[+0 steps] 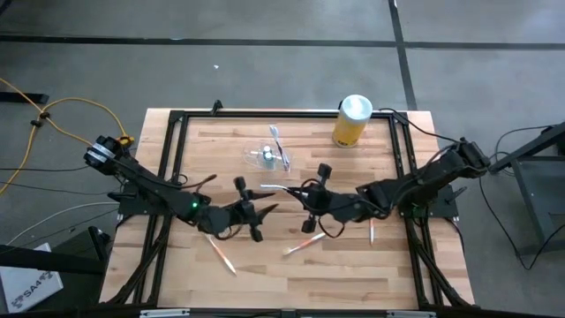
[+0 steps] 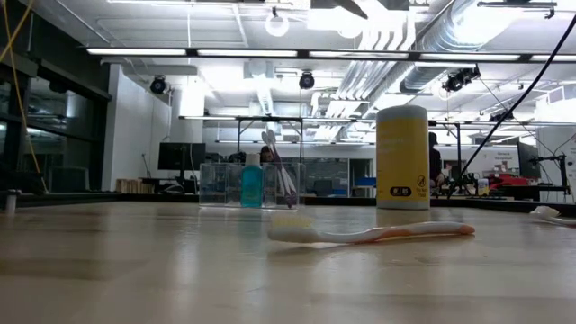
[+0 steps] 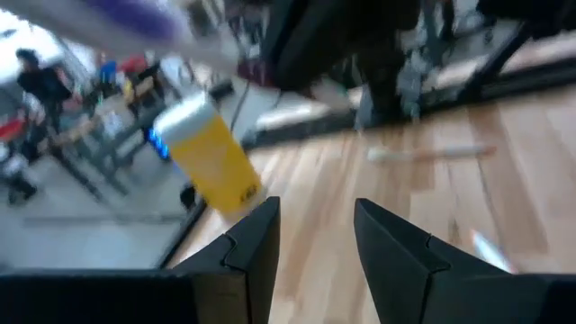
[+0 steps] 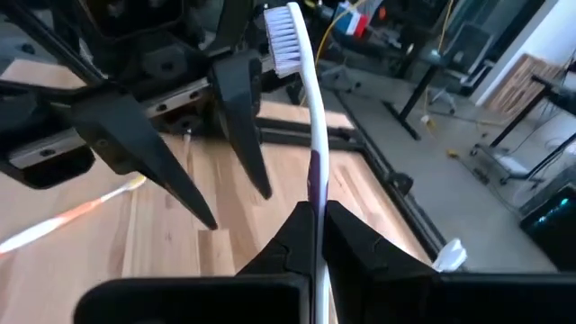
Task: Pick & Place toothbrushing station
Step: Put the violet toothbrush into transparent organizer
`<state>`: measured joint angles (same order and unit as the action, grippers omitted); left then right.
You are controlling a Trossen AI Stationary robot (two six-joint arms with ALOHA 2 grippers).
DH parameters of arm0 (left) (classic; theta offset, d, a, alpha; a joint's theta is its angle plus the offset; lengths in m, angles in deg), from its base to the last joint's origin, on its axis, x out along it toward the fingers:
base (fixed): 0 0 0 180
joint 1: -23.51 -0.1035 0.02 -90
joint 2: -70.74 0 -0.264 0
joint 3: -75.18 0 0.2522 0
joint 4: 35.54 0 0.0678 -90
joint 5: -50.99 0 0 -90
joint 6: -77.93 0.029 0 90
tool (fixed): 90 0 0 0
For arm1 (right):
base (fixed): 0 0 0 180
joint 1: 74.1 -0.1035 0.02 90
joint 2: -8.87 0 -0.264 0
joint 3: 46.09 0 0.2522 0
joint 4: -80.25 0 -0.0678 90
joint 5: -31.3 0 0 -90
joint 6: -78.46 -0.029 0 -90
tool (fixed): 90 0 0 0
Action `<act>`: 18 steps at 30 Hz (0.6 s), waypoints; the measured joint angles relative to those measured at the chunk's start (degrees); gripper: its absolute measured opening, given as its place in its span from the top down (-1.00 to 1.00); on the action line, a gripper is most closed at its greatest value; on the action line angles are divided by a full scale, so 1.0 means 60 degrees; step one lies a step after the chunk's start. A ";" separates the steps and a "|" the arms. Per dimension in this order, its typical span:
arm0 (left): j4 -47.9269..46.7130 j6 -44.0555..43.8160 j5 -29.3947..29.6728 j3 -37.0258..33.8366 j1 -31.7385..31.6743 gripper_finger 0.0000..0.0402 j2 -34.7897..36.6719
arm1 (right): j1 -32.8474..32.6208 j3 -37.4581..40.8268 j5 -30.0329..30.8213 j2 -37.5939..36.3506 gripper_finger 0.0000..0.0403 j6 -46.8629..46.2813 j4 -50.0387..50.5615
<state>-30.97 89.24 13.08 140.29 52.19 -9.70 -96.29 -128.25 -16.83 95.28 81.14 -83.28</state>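
Right wrist view, right tool (image 4: pixel 317 216) clamping white toothbrush (image 4: pixel 301 81), left tool (image 3: pixel 315 225) parted, empty.

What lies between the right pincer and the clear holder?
In the high view, only the white toothbrush held by the right pincer and bare wood lie before the clear holder.

From above, the holder (image 1: pixel 267 156) showed a small teal bottle and a toothbrush standing in it. In the left wrist view, the canister (image 3: pixel 209 155) and a purple streak (image 3: pixel 135 15) were blurred. In the right wrist view, the right hand (image 4: pixel 320 212) hid the toothbrush (image 4: pixel 306 99) handle's lower part.
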 joint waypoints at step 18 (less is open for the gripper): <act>0.2567 0.3309 -0.0142 0.0004 0.0573 0.31 0.0011 | -0.1387 -0.0004 0.0767 -0.0004 0.98 0.1137 -0.1817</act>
<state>-15.57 109.09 12.23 140.31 55.63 -9.64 -104.61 -128.27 -12.23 95.26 87.97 -94.18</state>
